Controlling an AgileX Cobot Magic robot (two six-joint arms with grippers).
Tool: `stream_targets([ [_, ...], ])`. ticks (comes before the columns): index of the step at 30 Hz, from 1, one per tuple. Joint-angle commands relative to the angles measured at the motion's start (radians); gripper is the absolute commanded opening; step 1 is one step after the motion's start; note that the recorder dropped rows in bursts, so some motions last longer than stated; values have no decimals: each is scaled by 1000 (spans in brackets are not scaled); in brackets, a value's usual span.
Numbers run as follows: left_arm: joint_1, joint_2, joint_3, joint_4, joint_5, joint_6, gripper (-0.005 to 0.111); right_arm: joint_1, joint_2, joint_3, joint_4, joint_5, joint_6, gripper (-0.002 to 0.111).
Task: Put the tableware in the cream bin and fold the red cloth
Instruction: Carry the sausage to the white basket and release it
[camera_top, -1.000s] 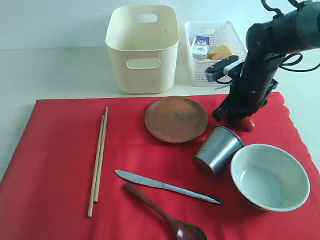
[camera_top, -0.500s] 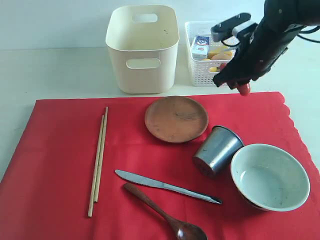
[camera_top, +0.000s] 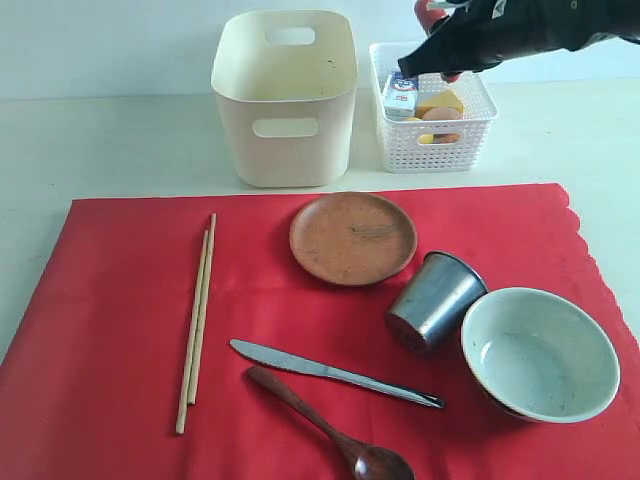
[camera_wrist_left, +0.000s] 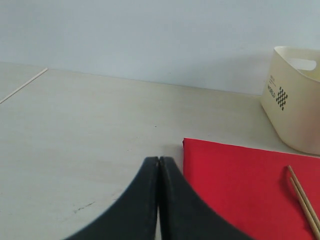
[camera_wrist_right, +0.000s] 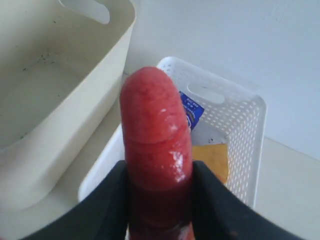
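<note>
The right end effector (camera_wrist_right: 157, 170) is clenched on a glossy red sausage-shaped item (camera_wrist_right: 152, 125), which is not tableware, and hangs above the white lattice basket (camera_top: 440, 140) just beside the tall cream plastic bin (camera_top: 285, 160). The left end effector (camera_wrist_left: 159, 162) is closed on nothing, jaws touching, well above the table (camera_top: 120, 140), well to the left of the bin. All six tableware items lie on the large bright red cloth (camera_top: 120, 300), which spreads flat in front of the bin; the bin itself appears empty. The round brown plate (camera_top: 352, 238) lies nearest the bin. It is probably stiff and flat, so take it by the rim. The grey metal cup (camera_top: 435, 300) lies tipped farther out to the right. It is likely light and slippery, so pinch its wall at the open mouth. The pale green speckled bowl (camera_top: 540, 352), touching or almost touching the cup, looks heavier and breakable. Grip its rim and set it down gently. The steel knife (camera_top: 330, 373) and the dark wooden spoon (camera_top: 330, 425), farthest from the bin, lie thin and flat, so take each across the handle. The pair of wooden chopsticks (camera_top: 196, 320), out to the bin's left, may roll or separate, so close across both at mid-length. The cloth is soft and limp. Lift it by a corner or edge only once it is bare.
</note>
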Motion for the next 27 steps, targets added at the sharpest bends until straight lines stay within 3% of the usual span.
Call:
stream_targets([
  [1,-5,-7,3,-7,-3,2,3,-2,79,-52,0,-90,7,0],
  [8,-5,-7,3,-7,-3,2,3,-2,218,-153,0,-84,145,6],
  [10,-5,-7,3,-7,-3,2,3,-2,233,-164,0,-84,165,15],
  [15,-5,-7,3,-7,-3,2,3,-2,243,-166,0,-90,165,56],
  [18,-5,-7,3,-7,-3,2,3,-2,243,-166,0,-77,165,68],
  [21,-5,-7,3,-7,-3,2,3,-2,240,-166,0,-54,165,75],
  [27,-5,-7,3,-7,-3,2,3,-2,176,-166,0,50,165,76],
])
